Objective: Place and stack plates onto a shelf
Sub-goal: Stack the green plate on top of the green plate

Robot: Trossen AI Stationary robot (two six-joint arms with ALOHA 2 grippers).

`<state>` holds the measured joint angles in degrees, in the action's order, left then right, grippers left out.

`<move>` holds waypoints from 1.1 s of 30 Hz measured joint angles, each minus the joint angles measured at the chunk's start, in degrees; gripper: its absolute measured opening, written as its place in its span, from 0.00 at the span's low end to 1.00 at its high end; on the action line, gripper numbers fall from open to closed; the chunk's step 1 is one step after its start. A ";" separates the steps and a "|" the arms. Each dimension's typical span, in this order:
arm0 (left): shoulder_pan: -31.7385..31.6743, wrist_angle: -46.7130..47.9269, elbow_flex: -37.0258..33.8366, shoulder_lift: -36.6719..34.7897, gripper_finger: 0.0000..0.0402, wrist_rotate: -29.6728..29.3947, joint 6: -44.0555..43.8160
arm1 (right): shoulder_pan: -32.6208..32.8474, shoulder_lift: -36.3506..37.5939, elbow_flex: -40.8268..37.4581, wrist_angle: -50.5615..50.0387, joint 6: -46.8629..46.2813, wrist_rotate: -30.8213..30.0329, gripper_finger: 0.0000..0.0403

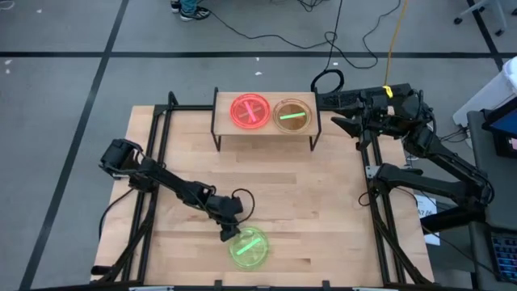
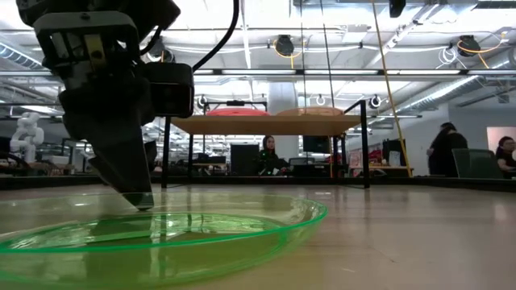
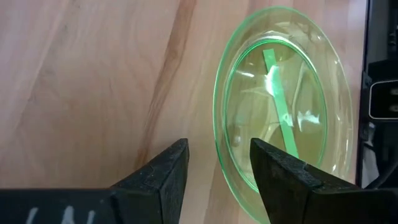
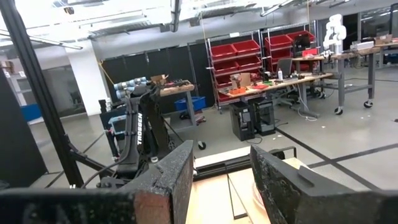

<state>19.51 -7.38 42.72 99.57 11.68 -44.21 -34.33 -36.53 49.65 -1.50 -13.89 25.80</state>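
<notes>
**Left claw spread over the green plate's rim at the near edge**

Down at the near edge of the tabletop [image 1: 307, 186] sits a neon green plate [image 1: 249, 248], flat on the wood with a bright green stick-like mark inside it. The left gripper [image 1: 229, 234] is right on top of it, low over the plate's rim on the side facing the tabletop's left edge. From the left wrist view the two dark fingers [image 3: 283, 174] are spread apart, one over the inside of the green plate, the other over bare wood outside it, the rim running between them. They are not pinching it. The low view shows a fingertip down at rim level, though contact is hard to call.

Now to the far edge: the shelf [image 1: 265, 127], a light-wood board on thin black legs, stands there near the middle. Two plates lie on it side by side: a neon pink plate [image 1: 250, 111] toward the left, an orange plate [image 1: 292, 115] toward the right, the orange one showing a green mark.

The right gripper [image 1: 339, 124] waits beyond the shelf's right end, off by the tabletop's far right corner, its fingers parted and holding nothing.
</notes>
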 joint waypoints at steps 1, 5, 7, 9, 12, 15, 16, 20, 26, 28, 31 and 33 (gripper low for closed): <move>-0.04 0.00 0.00 0.02 0.45 0.36 -0.08 | 0.00 0.00 0.00 0.00 0.00 0.00 0.35; 0.17 -0.04 -0.02 0.09 0.37 0.39 -0.08 | 0.00 0.02 0.00 0.02 0.00 0.00 0.35; 0.15 0.04 -0.07 0.11 0.31 0.43 -0.07 | 0.00 0.00 0.00 0.02 0.00 -0.02 0.35; 0.17 0.08 -0.09 0.13 0.25 0.43 0.31 | 0.00 0.02 0.00 0.02 -0.02 -0.02 0.35; 0.06 -0.39 -0.11 -0.12 0.17 0.48 1.82 | 0.00 0.00 0.00 0.00 -0.35 -0.02 0.35; -0.66 -0.79 -0.13 -1.28 0.09 0.49 2.97 | 0.00 0.00 0.00 0.01 -0.39 -0.04 0.35; -1.01 -0.55 -0.13 -1.92 0.06 0.48 3.14 | 0.00 0.00 0.00 0.00 -0.39 -0.04 0.35; -2.61 -0.39 -0.11 -5.90 0.01 0.43 3.80 | 0.00 0.00 0.00 0.00 -0.42 -0.09 0.35; -5.61 1.52 -0.11 -13.13 0.01 0.30 6.18 | 0.00 0.00 0.00 0.00 -1.27 -0.10 0.35; -6.91 2.81 -0.11 -15.51 0.01 0.25 7.27 | 0.00 0.00 0.00 0.00 -1.46 -0.11 0.35; -9.60 3.15 -0.11 -19.68 0.00 -1.09 9.47 | 0.00 -0.02 0.00 0.01 -1.49 -0.11 0.35; -12.19 2.77 -0.11 -22.39 0.00 -3.12 11.25 | 0.00 -0.02 0.00 0.03 -1.47 -0.13 0.35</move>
<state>7.32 -4.61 42.61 77.17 8.57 -32.97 -34.33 -36.56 49.65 -1.47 -15.36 25.67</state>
